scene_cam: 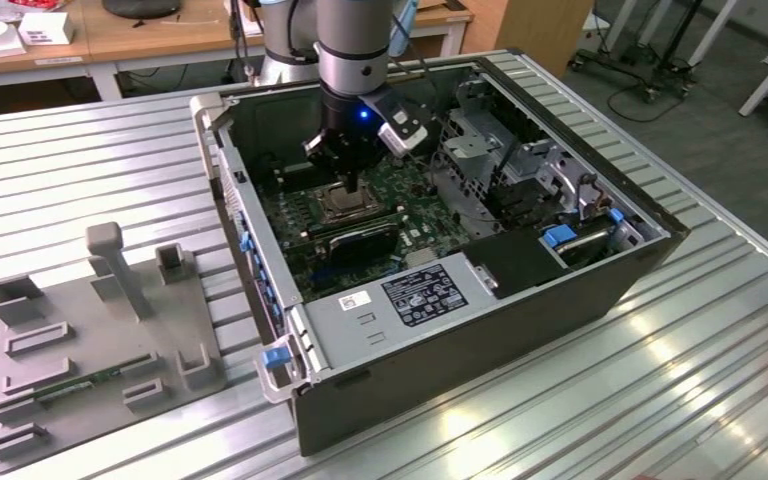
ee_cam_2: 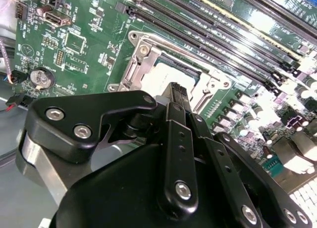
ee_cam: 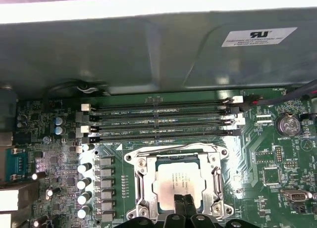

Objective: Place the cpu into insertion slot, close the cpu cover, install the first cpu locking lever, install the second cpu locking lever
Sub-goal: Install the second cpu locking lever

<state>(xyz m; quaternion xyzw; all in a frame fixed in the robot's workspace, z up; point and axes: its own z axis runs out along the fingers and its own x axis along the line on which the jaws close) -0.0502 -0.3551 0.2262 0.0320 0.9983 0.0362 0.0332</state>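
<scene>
First wrist view shows the cpu, pale silver and square, lying flat in the insertion slot with the cpu cover framing it, the gripper closed with its fingertips together just above the chip; second wrist view shows the black fingers hiding only part of that chip. Exterior view shows the open computer case on a ribbed metal table, a grey fixture tray on the exterior view's left; wooden desks stand behind.
</scene>
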